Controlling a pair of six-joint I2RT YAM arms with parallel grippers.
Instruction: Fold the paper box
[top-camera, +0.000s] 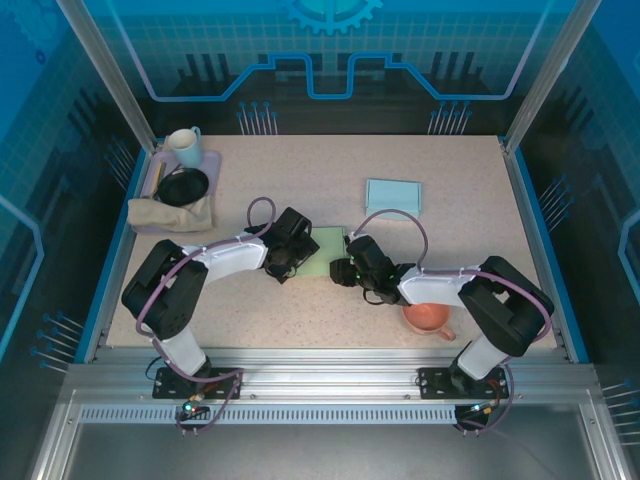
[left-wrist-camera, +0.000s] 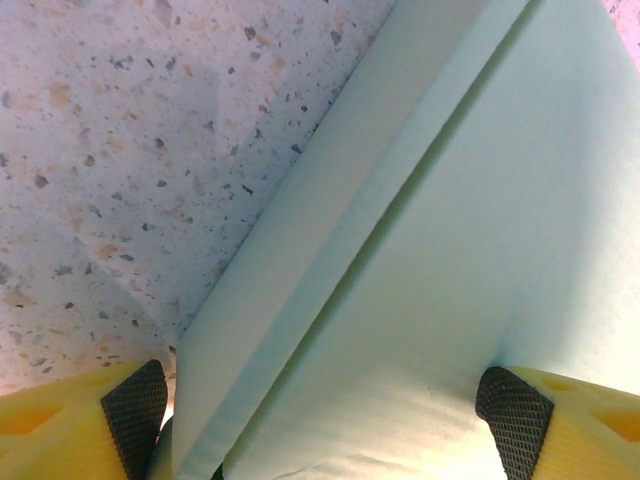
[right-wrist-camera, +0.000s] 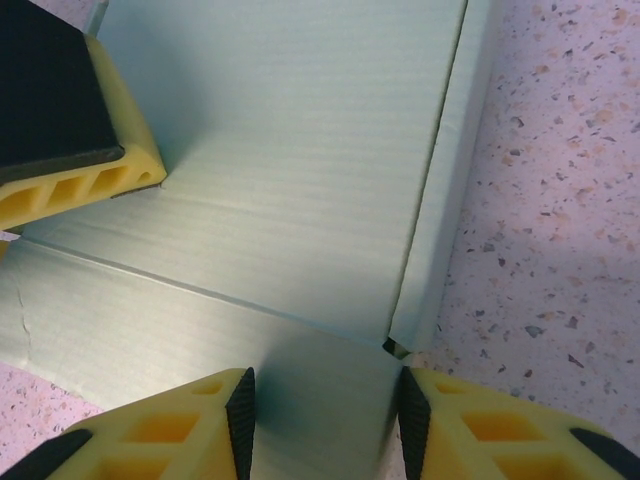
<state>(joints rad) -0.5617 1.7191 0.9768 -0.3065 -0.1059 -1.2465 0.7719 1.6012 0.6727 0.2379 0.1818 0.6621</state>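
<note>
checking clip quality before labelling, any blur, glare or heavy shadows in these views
top external: sharp and evenly lit, only soft shadows on the table; left wrist: paper box crisp, faint shadow on the table beside it, no glare; right wrist: in focus, box darkens toward the bottom edge

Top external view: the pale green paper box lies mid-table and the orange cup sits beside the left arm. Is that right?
No. The orange cup sits beside the right arm, not the left, as the top external view shows. The rest stands.
</note>
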